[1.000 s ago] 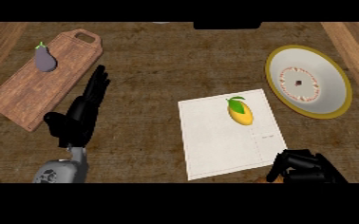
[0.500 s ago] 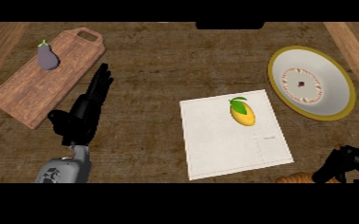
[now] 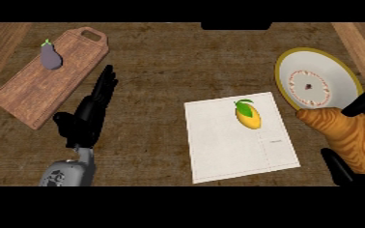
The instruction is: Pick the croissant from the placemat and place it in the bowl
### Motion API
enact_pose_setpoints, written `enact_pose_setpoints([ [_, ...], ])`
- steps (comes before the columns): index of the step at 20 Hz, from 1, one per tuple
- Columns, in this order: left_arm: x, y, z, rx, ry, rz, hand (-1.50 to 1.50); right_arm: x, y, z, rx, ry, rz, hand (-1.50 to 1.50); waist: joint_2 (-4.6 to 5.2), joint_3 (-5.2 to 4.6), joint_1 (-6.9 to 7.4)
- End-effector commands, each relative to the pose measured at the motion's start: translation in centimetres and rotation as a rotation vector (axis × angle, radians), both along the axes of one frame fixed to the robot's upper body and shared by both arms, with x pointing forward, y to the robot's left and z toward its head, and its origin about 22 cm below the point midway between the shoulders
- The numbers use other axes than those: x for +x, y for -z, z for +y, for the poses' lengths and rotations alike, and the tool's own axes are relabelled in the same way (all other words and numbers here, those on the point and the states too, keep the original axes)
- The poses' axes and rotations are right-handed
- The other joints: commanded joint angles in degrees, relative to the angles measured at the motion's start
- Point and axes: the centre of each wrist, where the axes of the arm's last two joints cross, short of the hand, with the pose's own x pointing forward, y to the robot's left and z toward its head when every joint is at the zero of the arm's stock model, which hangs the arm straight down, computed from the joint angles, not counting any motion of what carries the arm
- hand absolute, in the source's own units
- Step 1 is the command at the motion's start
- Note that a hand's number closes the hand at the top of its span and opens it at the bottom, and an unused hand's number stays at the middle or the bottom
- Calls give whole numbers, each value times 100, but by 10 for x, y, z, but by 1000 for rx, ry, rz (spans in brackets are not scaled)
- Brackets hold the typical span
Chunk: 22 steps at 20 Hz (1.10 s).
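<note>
The brown croissant (image 3: 336, 131) is off the mat at the right edge of the head view, its tip just below the bowl's near rim. My right hand (image 3: 338, 169) is curled round it; only dark fingers (image 3: 354, 106) show above and below it, the rest is cut off by the edge. The bowl (image 3: 285, 72), white with a yellow rim, stands at the right. The white placemat (image 3: 228, 149) lies in the middle front. My left hand (image 3: 87, 117) rests open at the left, fingers pointing away.
A yellow mango (image 3: 247, 115) with a green leaf lies on the placemat's far part. A wooden cutting board (image 3: 43, 89) at the far left carries a purple eggplant (image 3: 50, 57). The counter is dark wood.
My right hand has moved from the placemat's near right corner out to the right edge and up toward the bowl, and the croissant now shows in it. The left hand has kept still.
</note>
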Motion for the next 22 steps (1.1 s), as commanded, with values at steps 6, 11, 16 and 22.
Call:
enact_pose_setpoints([
  [6,1,-5,10,-6,-3,-11,0,59,-17,-18,-181,177,18,150,4,6,18],
  [11,12,-8,7,-3,9,-20,0,96,29,-38,-346,231,7,150,28,11,29],
  [16,7,6,-4,-5,0,1,0,127,53,-92,-323,295,28,150,28,12,21],
  [22,7,-20,-1,-6,10,-16,0,166,87,-103,-369,340,65,150,17,12,61],
])
